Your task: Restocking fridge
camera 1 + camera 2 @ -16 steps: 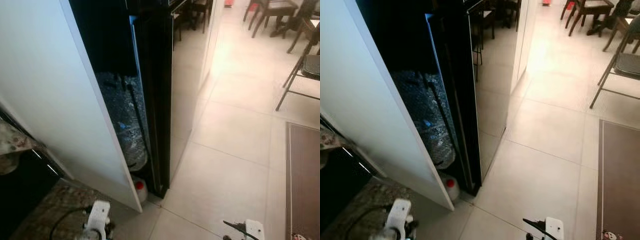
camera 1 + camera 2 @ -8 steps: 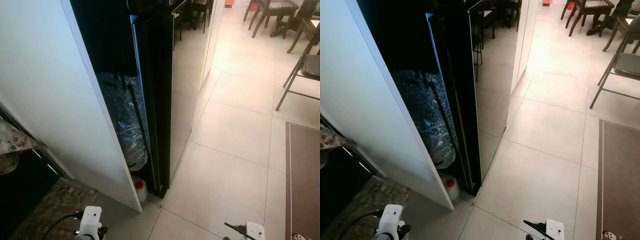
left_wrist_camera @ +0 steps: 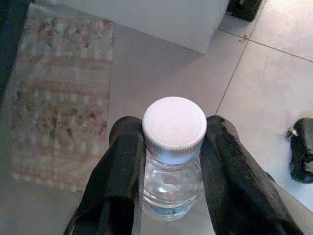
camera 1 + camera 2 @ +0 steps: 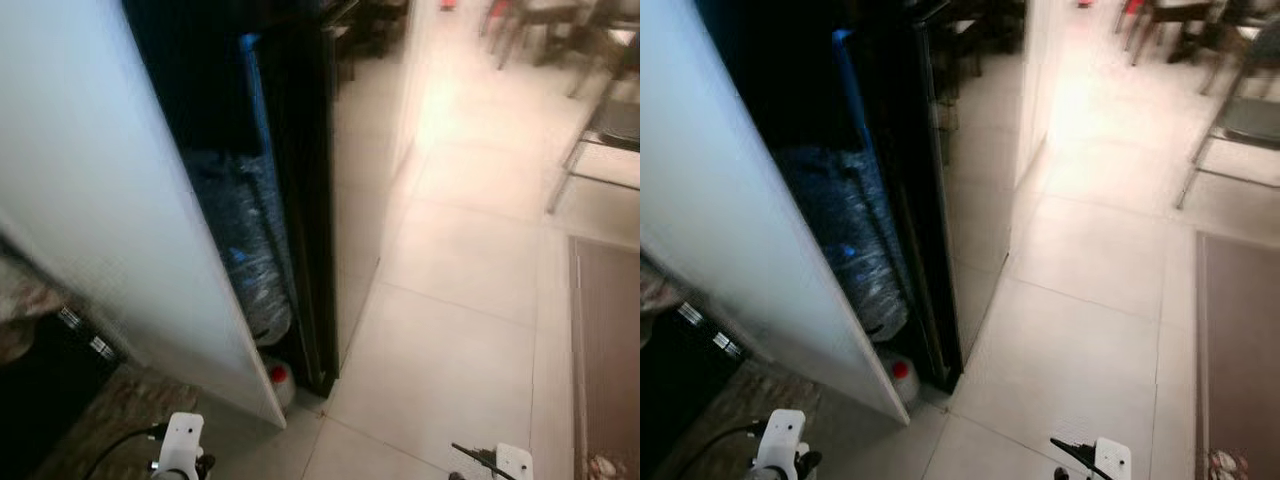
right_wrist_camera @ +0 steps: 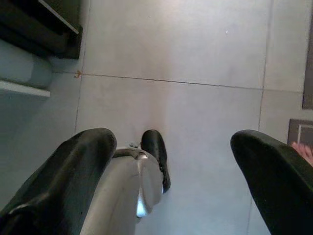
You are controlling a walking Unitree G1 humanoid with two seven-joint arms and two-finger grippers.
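Robot stands on the tiled floor (image 4: 470, 340) facing the narrow edge of a tall black fridge (image 4: 300, 200), with a white panel (image 4: 100, 220) close on the fridge's left. In the dark gap between the two sits a bundle wrapped in bubble film (image 4: 250, 250), and below it a small white container with a red cap (image 4: 280, 375). Head views are blurred. Left gripper (image 3: 172, 161) hangs low, its two black fingers (image 3: 122, 171) clamped on the neck of a clear water bottle (image 3: 173, 147) just under the white screw cap. Right gripper (image 5: 171, 186) hangs low over bare tile with its fingers spread apart, holding nothing. Judgement: carry-and-approach step; no shelf or fridge interior can be made out from here. To do it well, keep the bottle upright and the grip steady (neck hold looks slim, so slip is the risk), come round to the door front, and use the free right gripper for the door.
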